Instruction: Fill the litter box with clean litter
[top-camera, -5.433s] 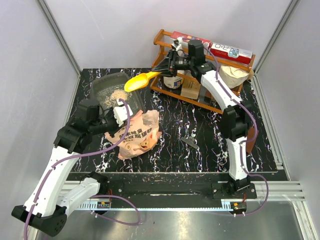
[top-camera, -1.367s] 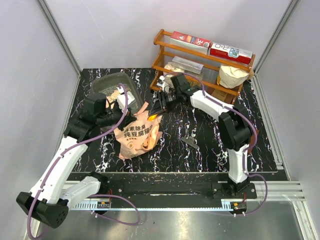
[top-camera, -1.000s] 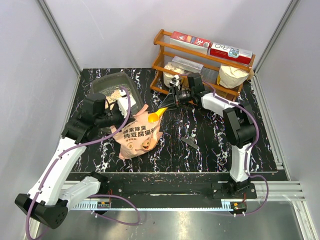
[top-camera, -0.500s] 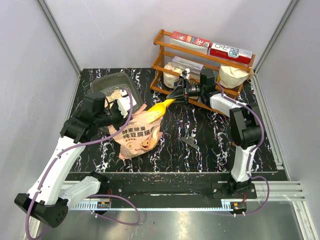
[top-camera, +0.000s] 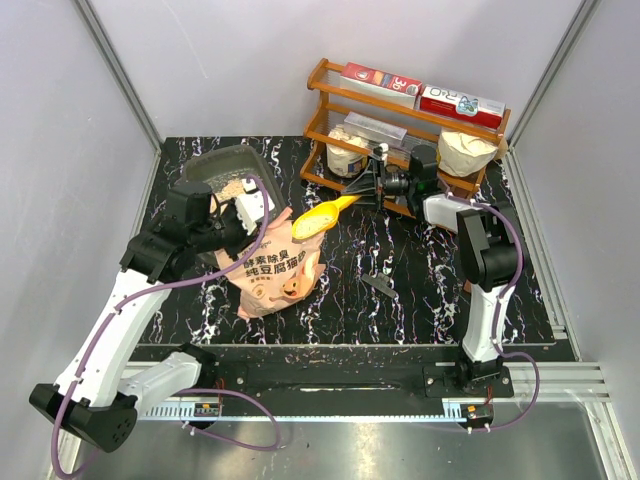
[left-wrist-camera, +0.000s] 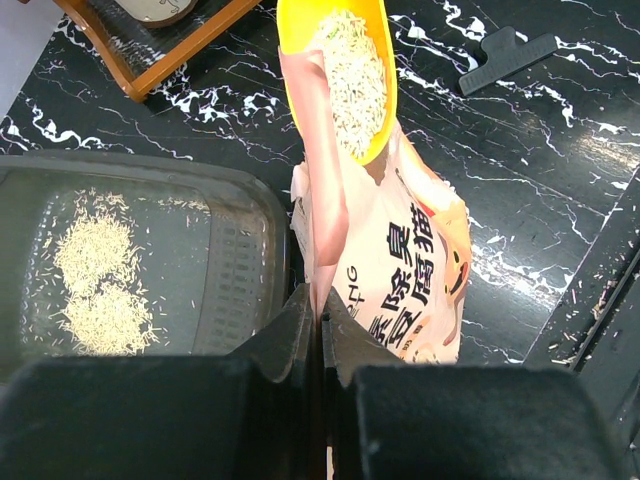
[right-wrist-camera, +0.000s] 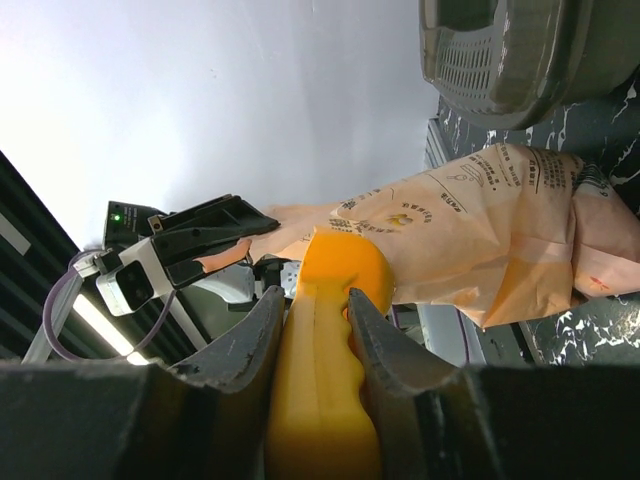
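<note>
The dark grey litter box (top-camera: 200, 168) sits at the back left, with a thin patch of pale litter (left-wrist-camera: 92, 290) inside. The pink pig bag (top-camera: 278, 270) lies beside it, and my left gripper (top-camera: 240, 222) is shut on its top edge (left-wrist-camera: 318, 250), holding it open. My right gripper (top-camera: 377, 185) is shut on the handle (right-wrist-camera: 320, 340) of the yellow scoop (top-camera: 315, 220). The scoop bowl (left-wrist-camera: 338, 70) is full of litter granules (left-wrist-camera: 352, 80) and hangs over the bag mouth. The litter box also shows in the right wrist view (right-wrist-camera: 520, 50).
A wooden rack (top-camera: 325, 72) stands at the back right with boxes, a jar and a white sack on it, close behind my right gripper. A black clip (top-camera: 378, 287) lies on the marbled table to the right of the bag; it also shows in the left wrist view (left-wrist-camera: 505, 58).
My right gripper has drawn the scoop up out of the bag mouth and back to the right, now loaded with litter. My left gripper keeps its hold on the bag edge.
</note>
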